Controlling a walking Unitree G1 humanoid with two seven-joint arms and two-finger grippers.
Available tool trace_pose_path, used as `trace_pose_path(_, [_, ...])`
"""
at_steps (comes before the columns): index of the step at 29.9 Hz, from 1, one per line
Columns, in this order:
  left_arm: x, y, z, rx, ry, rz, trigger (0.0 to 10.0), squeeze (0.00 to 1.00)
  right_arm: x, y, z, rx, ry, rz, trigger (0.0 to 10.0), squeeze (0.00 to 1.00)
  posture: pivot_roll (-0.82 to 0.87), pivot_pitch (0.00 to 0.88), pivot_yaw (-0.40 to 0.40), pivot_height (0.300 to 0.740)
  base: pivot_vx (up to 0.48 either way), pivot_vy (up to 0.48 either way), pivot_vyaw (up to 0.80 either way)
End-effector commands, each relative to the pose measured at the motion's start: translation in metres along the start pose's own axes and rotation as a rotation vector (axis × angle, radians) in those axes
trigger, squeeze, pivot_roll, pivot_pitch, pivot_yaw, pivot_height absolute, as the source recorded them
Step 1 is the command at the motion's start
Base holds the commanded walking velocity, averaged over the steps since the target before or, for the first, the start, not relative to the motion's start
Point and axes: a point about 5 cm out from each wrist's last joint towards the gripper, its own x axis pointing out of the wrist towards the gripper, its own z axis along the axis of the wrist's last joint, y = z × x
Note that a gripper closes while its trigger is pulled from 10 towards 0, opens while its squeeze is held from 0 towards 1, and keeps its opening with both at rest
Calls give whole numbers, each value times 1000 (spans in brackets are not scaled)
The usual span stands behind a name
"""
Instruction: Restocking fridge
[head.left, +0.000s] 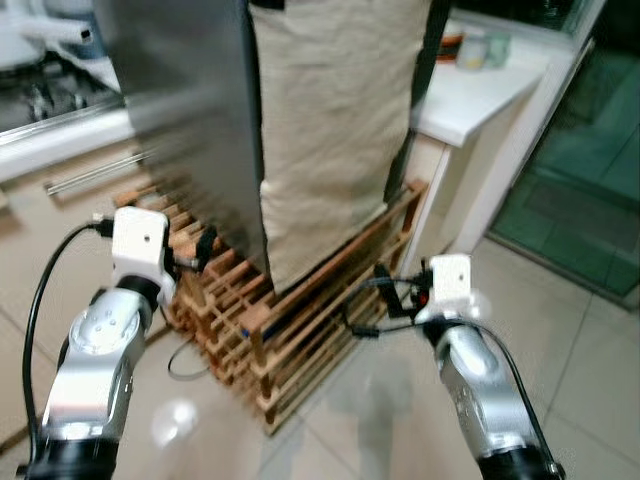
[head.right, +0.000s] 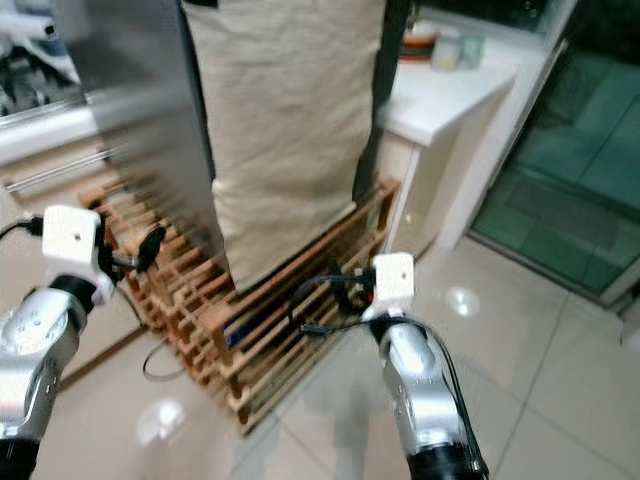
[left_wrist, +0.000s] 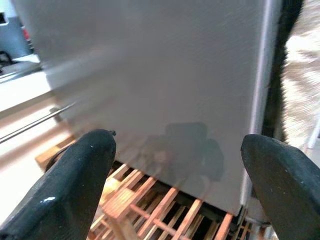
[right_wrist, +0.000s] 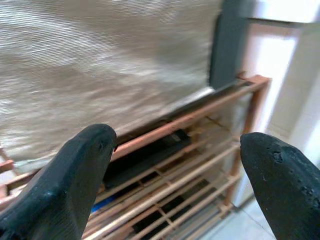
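Both the left gripper (left_wrist: 175, 190) and right gripper (right_wrist: 175, 185), spread empty, face the fridge (head.left: 185, 110) just ahead.

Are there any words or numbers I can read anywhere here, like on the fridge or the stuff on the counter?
None can be read.
Steel fridge: bare metal, no words or numbers.
Beige cloth: plain, no print.
Jars on the white counter: too blurred and small to tell any label.
Wooden rack: no writing.
Left claw and right claw: plain black, no marks.
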Motion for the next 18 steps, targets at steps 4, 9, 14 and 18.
trace_pose_path(4, [10, -3, 10, -24, -24, -29, 10000, 0, 4, -3, 7, -7, -23, -18, 10000, 0, -41, 0, 33, 740, 0, 0, -587])
trace_pose_path(9, [23, -2, 12, -21, -4, -41, 10000, 0, 6, 1, 10, 4, -49, -14, 10000, 0, -41, 0, 30, 740, 0, 0, -575])
trace_pose_path(14, [42, -1, 8, -122, 17, -2, 10000, 0, 10, 7, 12, -12, -53, 13, 10000, 0, -41, 0, 23, 740, 0, 0, 0])
trace_pose_path(18, [50, -4, 14, -183, 1, 13, 10000, 0, 12, 9, 14, -23, -61, 27, 10000, 0, -56, 0, 28, 740, 0, 0, 0])
